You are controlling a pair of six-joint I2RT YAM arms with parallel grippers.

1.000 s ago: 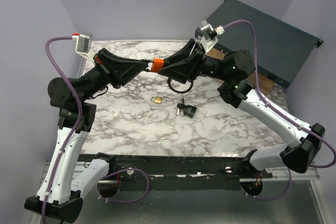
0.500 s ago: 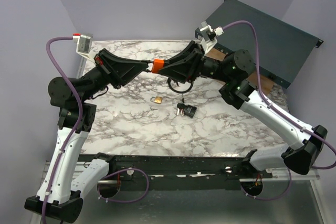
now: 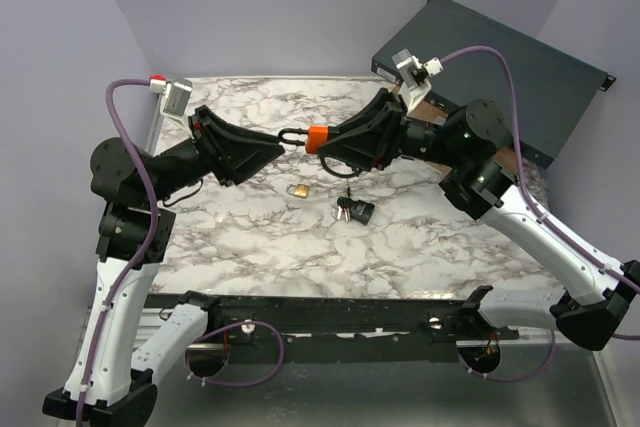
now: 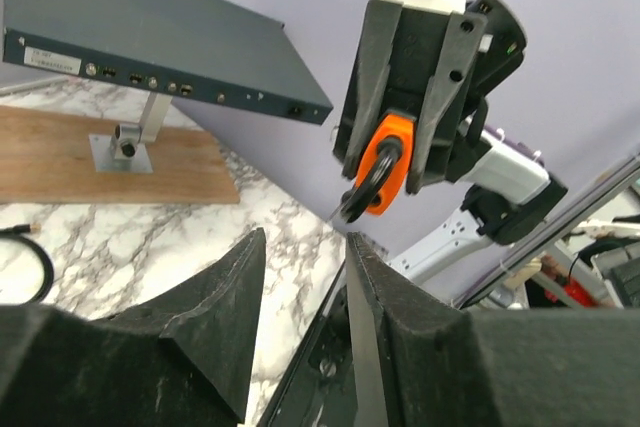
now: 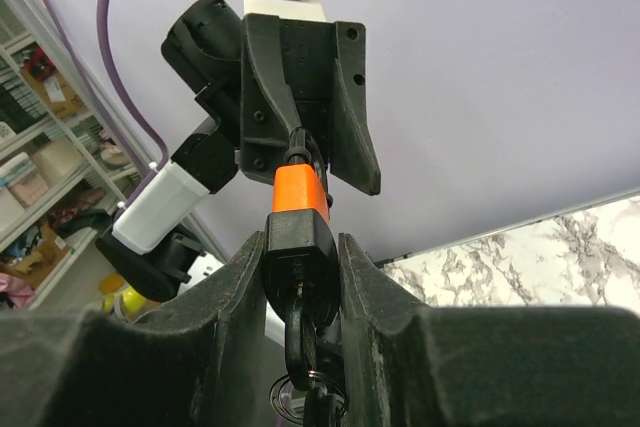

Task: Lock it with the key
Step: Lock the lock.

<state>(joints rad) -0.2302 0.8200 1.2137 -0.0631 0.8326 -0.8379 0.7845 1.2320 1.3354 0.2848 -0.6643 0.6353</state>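
My right gripper [image 3: 335,140] is shut on an orange and black padlock [image 3: 319,136] and holds it in the air above the table's middle. In the right wrist view the padlock [image 5: 298,197] sits between the fingers, with a key [image 5: 300,332] in its underside and a key ring hanging below. Its black shackle [image 3: 291,136] points at my left gripper [image 3: 276,144]. The left gripper [image 4: 305,242] is open and empty. Its tips are just short of the padlock [image 4: 384,155], which shows beyond them.
A small brass padlock [image 3: 297,189] and a black bunch of keys [image 3: 353,210] lie on the marble table [image 3: 420,247]. A dark rack unit [image 3: 500,57] stands on a wooden board [image 3: 503,159] at the back right. A black cable [image 4: 25,257] lies by it.
The left gripper has let go of the padlock's shackle. The right gripper has moved right and lower with the padlock.
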